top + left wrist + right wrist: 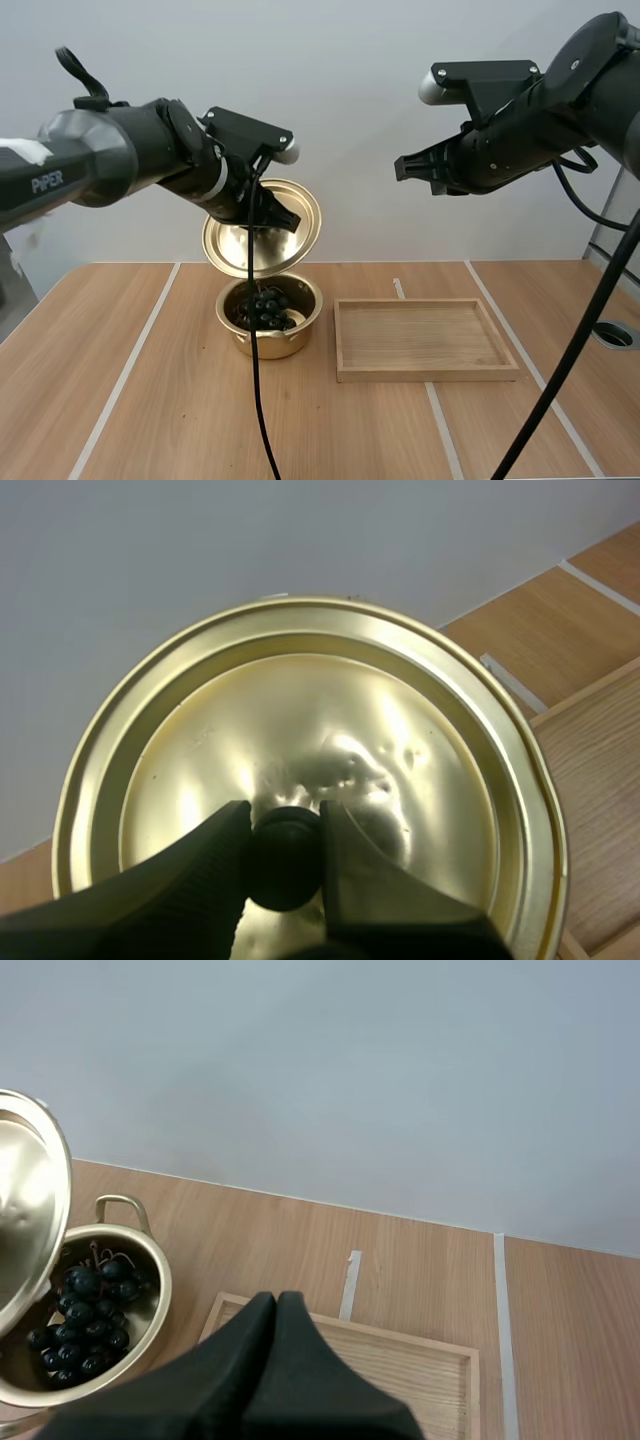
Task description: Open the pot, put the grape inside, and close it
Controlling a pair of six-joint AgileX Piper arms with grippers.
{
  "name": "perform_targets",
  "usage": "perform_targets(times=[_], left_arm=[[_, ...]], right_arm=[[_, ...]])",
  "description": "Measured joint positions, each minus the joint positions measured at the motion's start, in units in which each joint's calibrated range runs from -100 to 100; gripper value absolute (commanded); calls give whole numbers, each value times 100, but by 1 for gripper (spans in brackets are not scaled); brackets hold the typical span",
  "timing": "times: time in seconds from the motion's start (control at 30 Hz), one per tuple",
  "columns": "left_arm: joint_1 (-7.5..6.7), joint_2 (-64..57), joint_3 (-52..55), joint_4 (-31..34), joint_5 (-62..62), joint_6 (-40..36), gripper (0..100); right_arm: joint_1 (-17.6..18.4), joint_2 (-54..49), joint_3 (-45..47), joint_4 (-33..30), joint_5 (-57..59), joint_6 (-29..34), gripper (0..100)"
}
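1. My high camera is looking forward and down over the surface (120,400).
2. My left wrist camera is facing the lid (330,700) closely.
3. My right wrist camera is sharing that lid and the pot (152,1305), from farther off.

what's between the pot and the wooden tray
Nothing but a narrow strip of bare table separates the pot from the tray, as the high view shows.

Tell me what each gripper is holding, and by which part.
The left gripper holds the lid by its black knob, pinched from both sides. The right gripper is shut on nothing.
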Motion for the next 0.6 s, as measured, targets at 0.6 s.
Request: perform_targets(times=[0.6], left_arm=[[0, 1077, 99, -77, -182, 67, 0]], right_arm=[[0, 0, 0, 0, -56, 8, 0]])
